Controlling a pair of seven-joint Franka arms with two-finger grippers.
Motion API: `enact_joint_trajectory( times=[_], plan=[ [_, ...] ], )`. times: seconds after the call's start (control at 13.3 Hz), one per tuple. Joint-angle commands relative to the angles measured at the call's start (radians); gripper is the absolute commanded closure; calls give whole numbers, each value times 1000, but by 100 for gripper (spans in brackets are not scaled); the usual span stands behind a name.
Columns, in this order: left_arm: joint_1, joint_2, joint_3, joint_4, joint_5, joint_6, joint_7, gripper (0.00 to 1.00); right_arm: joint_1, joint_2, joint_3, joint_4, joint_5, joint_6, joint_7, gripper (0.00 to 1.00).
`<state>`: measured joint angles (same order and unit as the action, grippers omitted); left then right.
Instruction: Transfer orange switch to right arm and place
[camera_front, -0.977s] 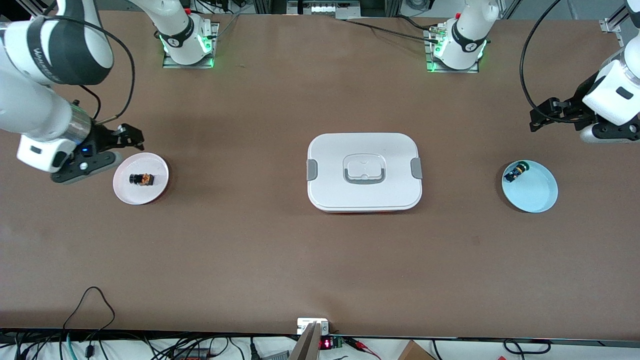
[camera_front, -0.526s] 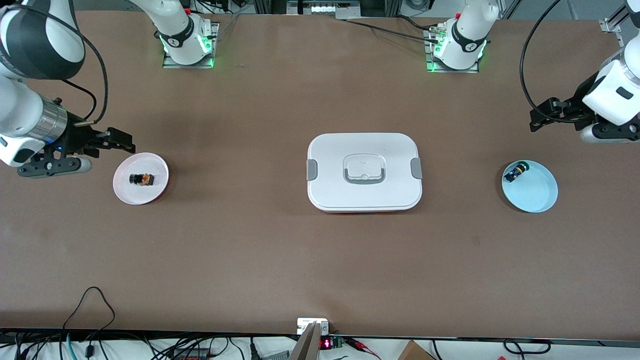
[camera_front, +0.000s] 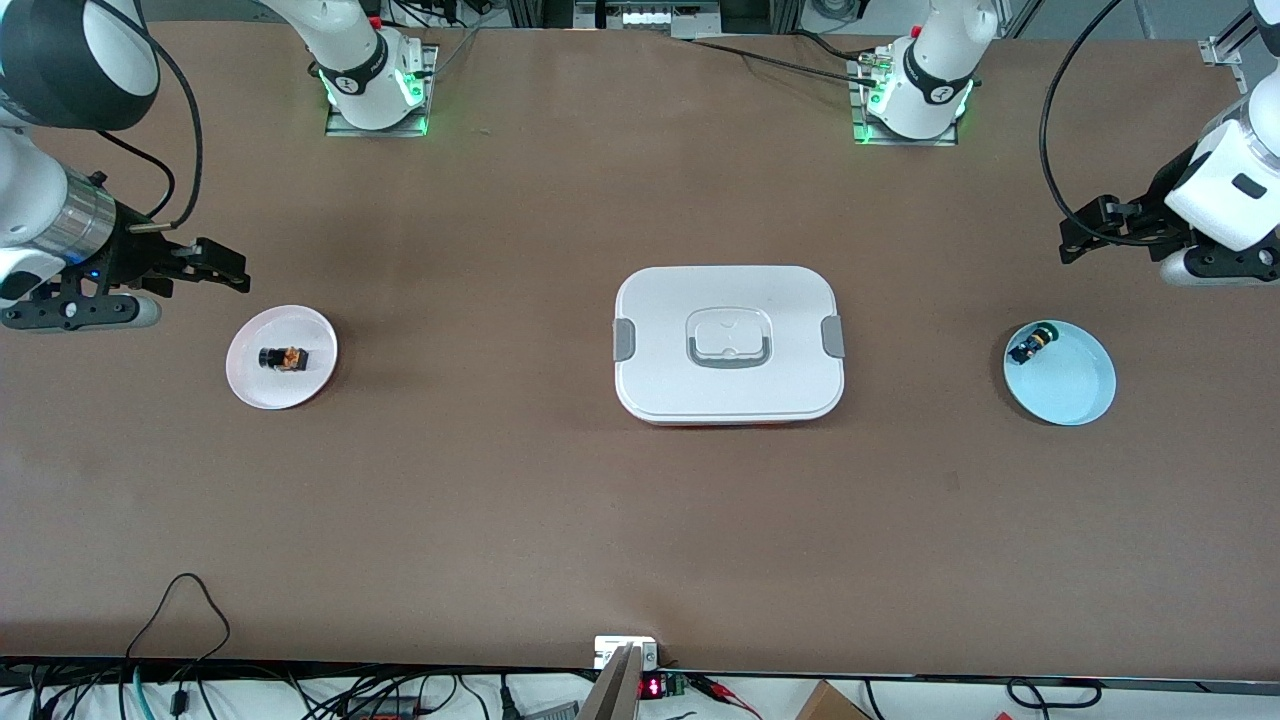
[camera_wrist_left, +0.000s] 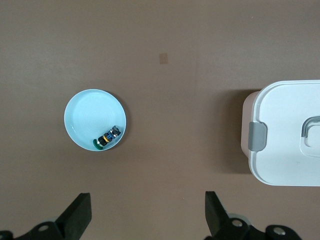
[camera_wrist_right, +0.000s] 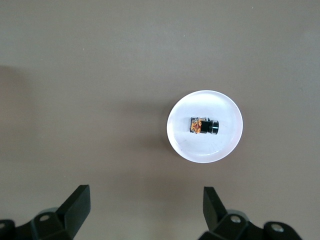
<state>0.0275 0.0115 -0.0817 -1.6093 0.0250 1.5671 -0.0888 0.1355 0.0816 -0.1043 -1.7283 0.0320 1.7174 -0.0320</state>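
The orange switch (camera_front: 281, 357) is lying on its side in the pink plate (camera_front: 250, 385), at the right arm's end of the table. Its orange side is easy to make out. The right gripper (camera_front: 222, 268) is hanging over bare table just beside that plate, jaws wide apart and holding nothing. The left gripper (camera_front: 1078, 235) is waiting over the table near the blue plate (camera_front: 1075, 390), jaws apart too. A small button (camera_front: 1030, 346) with blue parts is lying in the blue plate. A white box (camera_front: 728, 343) is sitting in the middle, partly cut off in the left wrist view.

White box (camera_front: 729, 345) — blue dish (camera_front: 1070, 385), green switch (camera_front: 1030, 346).
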Motion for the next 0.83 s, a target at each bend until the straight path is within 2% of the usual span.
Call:
enact_joint_trajectory(
  times=[0.0,0.3,0.75],
  plan=[
    [3,13,-6,26,29,-15,4,0,1,-43,2,-68,-26,51,21,0],
    [3,13,-6,26,29,-13,4,0,3,-124,6,-50,-37,-50,23,0],
    [3,13,-6,26,29,-13,4,0,3,-157,8,-42,-33,-56,9,0]
  ],
)
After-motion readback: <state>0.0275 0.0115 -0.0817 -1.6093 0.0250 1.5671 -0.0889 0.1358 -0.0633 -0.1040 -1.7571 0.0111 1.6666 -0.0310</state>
